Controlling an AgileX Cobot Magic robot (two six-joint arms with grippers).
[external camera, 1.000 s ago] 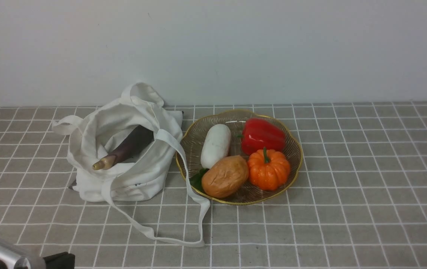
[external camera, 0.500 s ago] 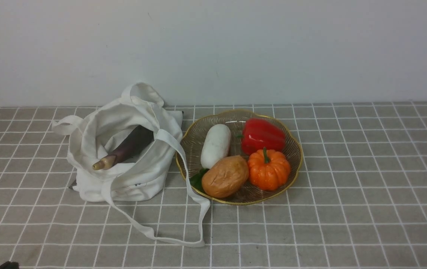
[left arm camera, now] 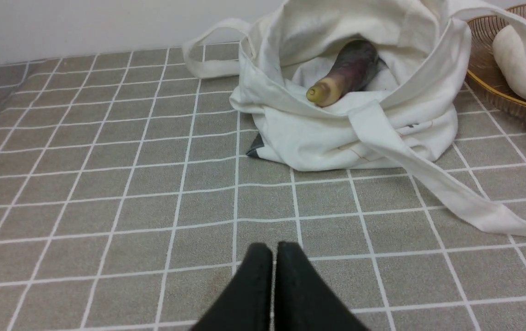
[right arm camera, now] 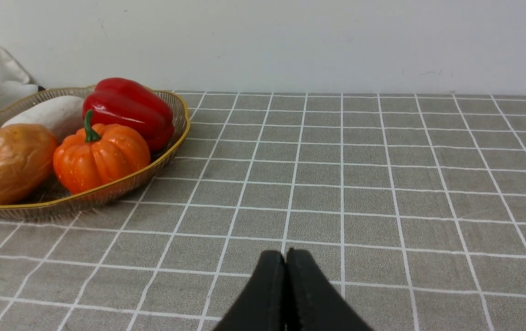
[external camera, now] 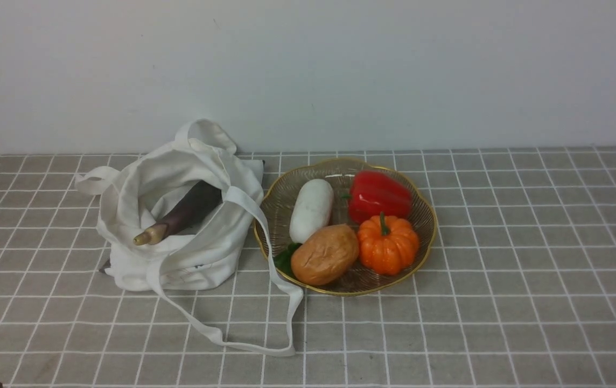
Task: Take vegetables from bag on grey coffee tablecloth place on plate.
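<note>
The white bag (external camera: 179,215) lies open on the tablecloth (external camera: 502,269), left of the plate (external camera: 426,221). The dark-purple eggplant (external camera: 187,211) sticks out of the bag, tan stem end toward me; it also shows in the left wrist view (left arm camera: 345,76). The orange-brown potato (external camera: 324,254) lies on the plate's near left; it shows in the right wrist view (right arm camera: 8,163) too. My left gripper (left arm camera: 274,250) is shut and empty, low over the cloth well short of the bag (left arm camera: 359,119). My right gripper (right arm camera: 286,255) is shut and empty, right of the plate (right arm camera: 171,147).
On the plate also lie a white radish (external camera: 312,209), a red bell pepper (external camera: 378,195) and a small orange pumpkin (external camera: 387,243). A long bag strap (external camera: 281,302) loops over the cloth in front of the plate. A white wall stands behind.
The left arm's end, seen at the front view's bottom left a second ago, has drawn back almost out of that view. Bag, eggplant and plate have not moved.
</note>
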